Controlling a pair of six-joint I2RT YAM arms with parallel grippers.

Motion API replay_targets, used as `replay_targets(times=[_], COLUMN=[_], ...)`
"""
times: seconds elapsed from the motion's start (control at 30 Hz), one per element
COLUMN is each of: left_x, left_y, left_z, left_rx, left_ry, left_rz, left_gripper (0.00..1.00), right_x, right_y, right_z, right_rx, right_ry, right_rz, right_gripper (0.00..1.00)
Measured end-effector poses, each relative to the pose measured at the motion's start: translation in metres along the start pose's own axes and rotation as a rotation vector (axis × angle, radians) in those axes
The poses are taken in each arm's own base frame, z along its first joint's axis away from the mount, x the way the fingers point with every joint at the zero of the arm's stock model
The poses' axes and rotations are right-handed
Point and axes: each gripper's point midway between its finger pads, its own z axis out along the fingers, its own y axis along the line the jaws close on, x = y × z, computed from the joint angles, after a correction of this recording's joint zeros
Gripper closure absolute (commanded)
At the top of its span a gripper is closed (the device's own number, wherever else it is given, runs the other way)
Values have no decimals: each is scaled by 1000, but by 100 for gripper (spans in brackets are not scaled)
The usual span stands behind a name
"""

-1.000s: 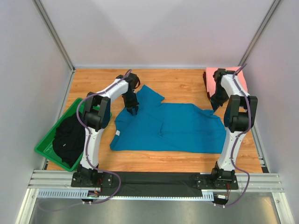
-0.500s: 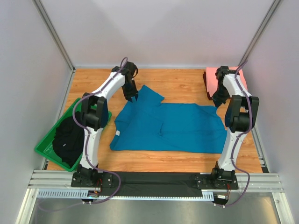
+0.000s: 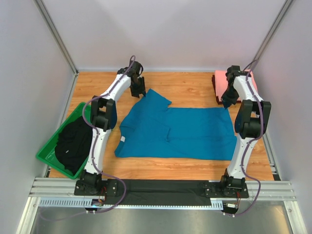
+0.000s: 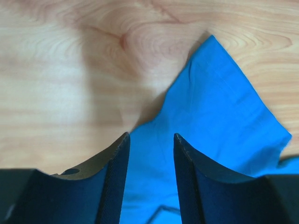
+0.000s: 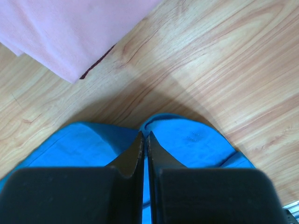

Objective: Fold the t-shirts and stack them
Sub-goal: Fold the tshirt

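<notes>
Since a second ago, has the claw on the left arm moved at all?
Yes. The left gripper has moved towards the far edge of the table, farther from the green bin, up to the teal t-shirt's sleeve.

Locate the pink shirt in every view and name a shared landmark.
Top external: pink shirt upper right, at the table's far corner.
Left wrist: not in it.
Right wrist: upper left.
Shared landmark: the teal shirt, seen in all three views.
</notes>
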Motion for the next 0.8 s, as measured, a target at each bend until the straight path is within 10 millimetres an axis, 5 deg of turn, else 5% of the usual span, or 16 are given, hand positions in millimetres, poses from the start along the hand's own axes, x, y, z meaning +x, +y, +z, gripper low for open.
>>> replay_targets(times=[0.13, 0.3, 0.8], left_x=[-1, -23, -35], left_y=[0, -8, -32], left_z=[20, 23, 41], left_rx=[36, 92, 249], left_ry=[2, -66, -102], left_rz=[1, -1, 3], left_gripper=[48, 48, 53], right_x=[2, -1, -9], right_y=[-1, -2, -6], right_z=[1, -1, 2], right_rx=[-2, -6, -36], right_ry=[6, -1, -11], right_rz=[-22, -20, 0], right_gripper=[100, 100, 100])
